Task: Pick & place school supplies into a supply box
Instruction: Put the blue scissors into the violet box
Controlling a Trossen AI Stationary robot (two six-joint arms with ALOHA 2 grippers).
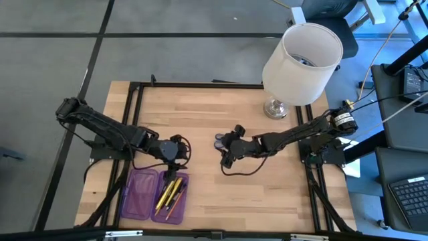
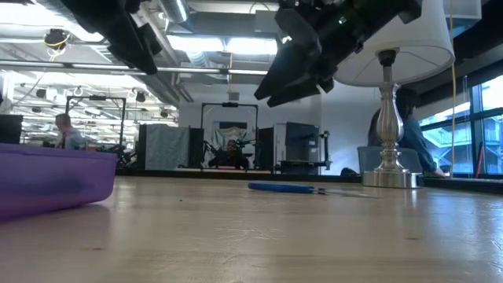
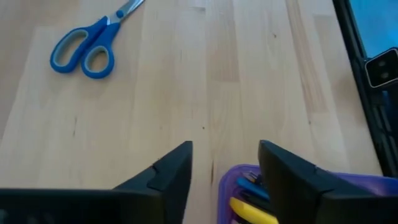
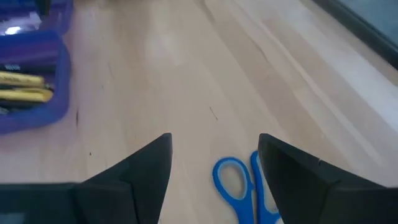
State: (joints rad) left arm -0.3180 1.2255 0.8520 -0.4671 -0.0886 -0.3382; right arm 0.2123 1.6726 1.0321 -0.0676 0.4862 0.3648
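The supply box [image 1: 152, 194], a translucent purple case, lies open near the table's front left. Its right half holds several pens and pencils [image 1: 171, 193], yellow and orange among them. The blue-handled scissors [image 3: 87, 53] lie flat on the wood near the table's middle. My left gripper [image 3: 225, 162] hovers open over the box's far edge, with nothing between its fingers. My right gripper [image 4: 214, 162] is open above the scissors' handles [image 4: 239, 186]. In the low view it hangs well clear of the scissors [image 2: 287, 188].
A lamp with a white shade [image 1: 302, 53] and a silver foot [image 1: 275, 108] stands at the table's far right. A black frame [image 1: 200, 85] runs along the table's edges. Bare wood [image 1: 254, 201] stretches right of the box.
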